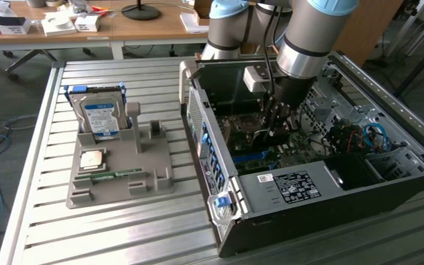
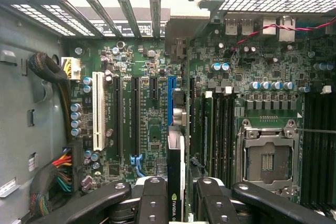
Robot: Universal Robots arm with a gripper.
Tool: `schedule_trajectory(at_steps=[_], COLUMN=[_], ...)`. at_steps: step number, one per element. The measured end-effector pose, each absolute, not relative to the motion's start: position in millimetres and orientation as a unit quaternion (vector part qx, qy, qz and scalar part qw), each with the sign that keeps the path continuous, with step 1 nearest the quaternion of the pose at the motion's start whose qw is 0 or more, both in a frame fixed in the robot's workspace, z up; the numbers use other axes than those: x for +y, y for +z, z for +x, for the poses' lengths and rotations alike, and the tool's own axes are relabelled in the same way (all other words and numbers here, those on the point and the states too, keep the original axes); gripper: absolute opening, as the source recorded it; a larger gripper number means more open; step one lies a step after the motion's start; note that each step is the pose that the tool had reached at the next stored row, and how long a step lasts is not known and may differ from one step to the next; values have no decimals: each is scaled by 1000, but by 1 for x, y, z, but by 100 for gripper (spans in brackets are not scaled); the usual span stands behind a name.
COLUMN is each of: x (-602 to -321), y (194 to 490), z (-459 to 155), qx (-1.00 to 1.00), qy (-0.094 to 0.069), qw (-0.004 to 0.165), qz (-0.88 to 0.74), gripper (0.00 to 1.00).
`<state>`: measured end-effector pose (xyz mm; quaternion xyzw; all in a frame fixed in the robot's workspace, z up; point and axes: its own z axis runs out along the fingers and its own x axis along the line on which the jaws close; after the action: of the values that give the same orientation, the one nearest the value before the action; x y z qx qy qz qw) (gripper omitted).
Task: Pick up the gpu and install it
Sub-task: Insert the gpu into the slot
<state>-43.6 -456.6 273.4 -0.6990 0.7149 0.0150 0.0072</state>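
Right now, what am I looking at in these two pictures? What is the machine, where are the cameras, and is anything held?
The machine is a robot arm reaching into an open computer case on a metal table. One picture comes from a camera off the arm; the other from a camera on its wrist, looking at the circuit board. Its gripper is clamped on a graphics card, seen edge-on. Beside the case, a grey holder carries a hard drive and a memory stick.

The gpu sits clamped edge-on between the jaws; a thin dark card with a green logo on its near edge; it reaches straight out beyond the jaws toward the blue slot
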Motion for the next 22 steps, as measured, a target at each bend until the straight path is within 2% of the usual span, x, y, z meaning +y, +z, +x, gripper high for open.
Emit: schedule_trajectory(at_steps=[22], x=[-457], y=[273], z=[-52], qx=[715], qy=[15], qw=[7], qz=[-699], gripper=[26])
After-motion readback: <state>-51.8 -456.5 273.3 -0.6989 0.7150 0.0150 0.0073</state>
